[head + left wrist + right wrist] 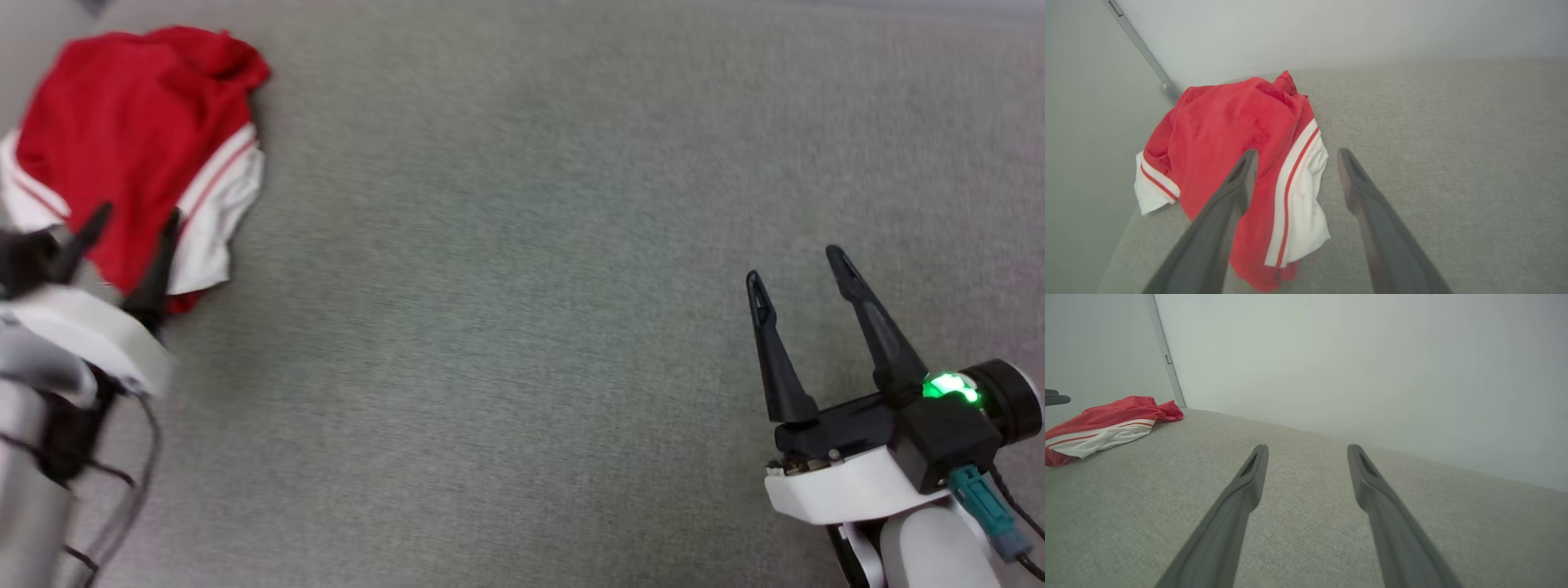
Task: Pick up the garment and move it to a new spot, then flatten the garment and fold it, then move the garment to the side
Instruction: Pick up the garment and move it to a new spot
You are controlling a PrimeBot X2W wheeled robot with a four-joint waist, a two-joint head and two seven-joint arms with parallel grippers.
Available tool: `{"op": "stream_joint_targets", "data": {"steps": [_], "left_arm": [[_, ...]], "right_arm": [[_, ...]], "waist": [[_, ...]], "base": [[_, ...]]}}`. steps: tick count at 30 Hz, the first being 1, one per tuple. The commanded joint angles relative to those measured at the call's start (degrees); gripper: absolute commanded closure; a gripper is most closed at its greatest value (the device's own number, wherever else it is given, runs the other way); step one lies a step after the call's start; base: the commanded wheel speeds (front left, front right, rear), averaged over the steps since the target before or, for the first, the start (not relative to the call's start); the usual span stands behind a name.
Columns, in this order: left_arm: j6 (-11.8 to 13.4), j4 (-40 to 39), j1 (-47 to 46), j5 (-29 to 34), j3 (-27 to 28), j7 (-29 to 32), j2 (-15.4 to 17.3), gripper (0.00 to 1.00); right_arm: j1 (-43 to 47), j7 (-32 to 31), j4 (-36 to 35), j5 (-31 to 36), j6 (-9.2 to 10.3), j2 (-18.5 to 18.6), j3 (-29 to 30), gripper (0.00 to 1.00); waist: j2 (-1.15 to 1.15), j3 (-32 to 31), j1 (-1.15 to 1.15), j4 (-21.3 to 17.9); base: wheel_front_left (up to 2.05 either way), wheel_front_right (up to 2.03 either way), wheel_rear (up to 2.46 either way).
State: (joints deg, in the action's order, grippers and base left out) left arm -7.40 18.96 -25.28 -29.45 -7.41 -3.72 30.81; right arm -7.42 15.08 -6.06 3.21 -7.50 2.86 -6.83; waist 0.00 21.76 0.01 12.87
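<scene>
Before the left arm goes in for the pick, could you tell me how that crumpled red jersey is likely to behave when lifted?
The garment lies in soft, rumpled folds, so it will probably hang limp and unfurl when lifted. It looks thin, so likely light. The open left gripper may well pinch only one layer.

Crumpled red garment (131, 147) with white, red-striped sleeves at upper left on grey cloth surface (506, 327). At lower left, blurred left gripper (139, 212), fingers spread, tips over garment's near edge; contact unclear. At lower right, right gripper (793, 264), fingers apart above bare surface, well apart from garment, green light (947, 386) at its base.
</scene>
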Motion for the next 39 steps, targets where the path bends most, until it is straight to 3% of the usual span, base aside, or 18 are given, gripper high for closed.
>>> {"op": "stream_joint_targets", "data": {"steps": [1, 7, 13, 17, 22, 23, 24, 25, 39], "left_arm": [[-0.02, 1.02, -2.68, -2.25, -1.38, 2.83, 3.23, 0.00], [-0.02, 4.43, -11.37, -16.68, -8.28, 20.48, 14.21, 0.00], [0.02, 6.59, -15.26, -28.41, -11.89, 36.83, 20.94, 0.00], [0.02, 8.46, -15.71, -31.79, -13.90, 42.07, 22.44, 0.00], [0.02, 8.92, -14.38, -34.65, -17.61, 46.79, 22.08, 0.00], [0.02, 9.07, -14.17, -35.21, -18.08, 47.23, 21.90, 0.51], [0.02, 9.16, -14.02, -35.66, -18.43, 47.38, 21.78, 0.85], [0.01, 9.17, -13.89, -36.22, -18.71, 47.58, 21.59, 1.00], [-0.10, 1.00, -10.84, -44.44, -18.71, 41.41, 23.21, 1.00]], "right_arm": [[-1.11, 0.14, -0.52, 0.47, 0.02, 0.02, 0.06, 0.00], [-2.38, 0.14, -1.10, 0.83, 0.02, 0.02, -0.76, 0.00], [-3.56, 0.14, -1.78, 0.19, 0.02, 0.01, -1.44, 0.00], [-3.57, 0.14, -1.98, -0.11, 0.02, 0.02, -1.46, 0.00], [-3.77, 0.14, -2.12, -0.72, 0.02, 0.02, -1.10, 0.00], [-3.88, 0.14, -1.97, -0.69, 0.02, 0.02, -1.04, 0.00], [-4.02, 0.14, -1.78, -0.73, 0.02, 0.02, -1.05, 0.00], [-4.11, 0.14, -1.56, -0.93, 0.02, 0.01, -1.12, 0.00], [-2.67, 0.14, 1.11, -3.30, 0.02, 0.02, -1.54, 0.00]], "waist": [[0.00, 4.96, -0.01, -3.68], [0.00, 9.55, -0.01, -5.97], [0.00, 12.83, -0.01, -8.09], [0.00, 14.21, -0.01, -9.17], [0.00, 14.92, -0.01, -9.66], [0.00, 14.90, -0.01, -9.67], [0.00, 14.80, -0.01, -9.68], [0.00, 14.56, -0.01, -9.70], [0.00, 4.74, -0.01, -10.72]], "base": [[0.00, 0.00, 0.00], [0.00, 0.00, 0.00], [0.00, 0.00, 0.00], [0.00, 0.00, 0.00], [0.00, 0.00, 0.00], [0.00, 0.00, 0.00], [0.00, 0.00, 0.00], [0.00, 0.00, 0.00], [0.00, 0.00, 0.00]]}}
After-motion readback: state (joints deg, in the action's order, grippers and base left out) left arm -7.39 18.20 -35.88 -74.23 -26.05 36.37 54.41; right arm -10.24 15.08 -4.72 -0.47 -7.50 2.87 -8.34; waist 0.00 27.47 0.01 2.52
